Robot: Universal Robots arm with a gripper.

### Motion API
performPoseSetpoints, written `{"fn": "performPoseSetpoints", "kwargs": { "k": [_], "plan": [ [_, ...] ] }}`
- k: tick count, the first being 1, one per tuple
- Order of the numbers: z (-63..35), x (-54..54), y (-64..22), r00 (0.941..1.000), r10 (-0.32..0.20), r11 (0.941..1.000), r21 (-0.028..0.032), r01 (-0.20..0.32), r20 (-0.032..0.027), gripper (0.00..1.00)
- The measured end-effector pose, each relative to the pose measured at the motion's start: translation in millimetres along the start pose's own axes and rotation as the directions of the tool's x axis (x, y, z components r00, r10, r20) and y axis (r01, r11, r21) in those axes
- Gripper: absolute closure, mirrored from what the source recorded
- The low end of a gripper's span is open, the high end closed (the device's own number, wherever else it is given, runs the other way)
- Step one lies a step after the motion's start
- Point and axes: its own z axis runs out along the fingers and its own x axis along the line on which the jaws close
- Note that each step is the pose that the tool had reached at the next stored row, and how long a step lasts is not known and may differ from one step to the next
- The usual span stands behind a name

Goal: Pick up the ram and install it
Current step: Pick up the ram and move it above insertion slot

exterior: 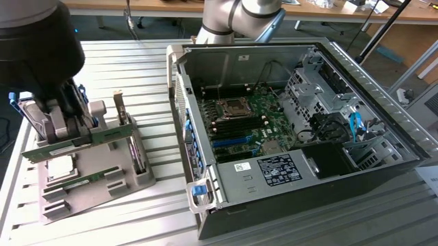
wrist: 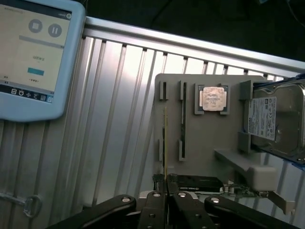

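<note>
The ram is a long thin green board stick, and my gripper is shut on its middle. It hangs well above the grey holder tray at the exterior view's left, its long side roughly level. The wrist view has the ram edge-on as a thin line running out from between the closed black fingers of the gripper. The open computer case lies at the exterior view's right, with its motherboard exposed.
Another green stick lies in the tray beside a silver processor chip. A card with a metal bracket stands in the tray. A hard drive sits in the tray, and a tablet sits on the ribbed table.
</note>
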Motion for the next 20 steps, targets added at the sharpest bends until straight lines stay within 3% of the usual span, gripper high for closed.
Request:
{"fn": "performPoseSetpoints", "kwargs": {
  "k": [10, 13, 20],
  "plan": [
    [1.4, 8.4, -40.9, 1.0, 0.0, 1.0, 0.0001, 0.0, 0.0, 0.88],
    [2.1, 11.8, -57.4, 1.0, 0.001, 1.0, 0.0, -0.001, -0.0001, 0.88],
    [3.4, 17.9, -86.9, 1.0, 0.002, 1.0, -0.0001, -0.002, -0.0001, 0.88]
  ]
}}
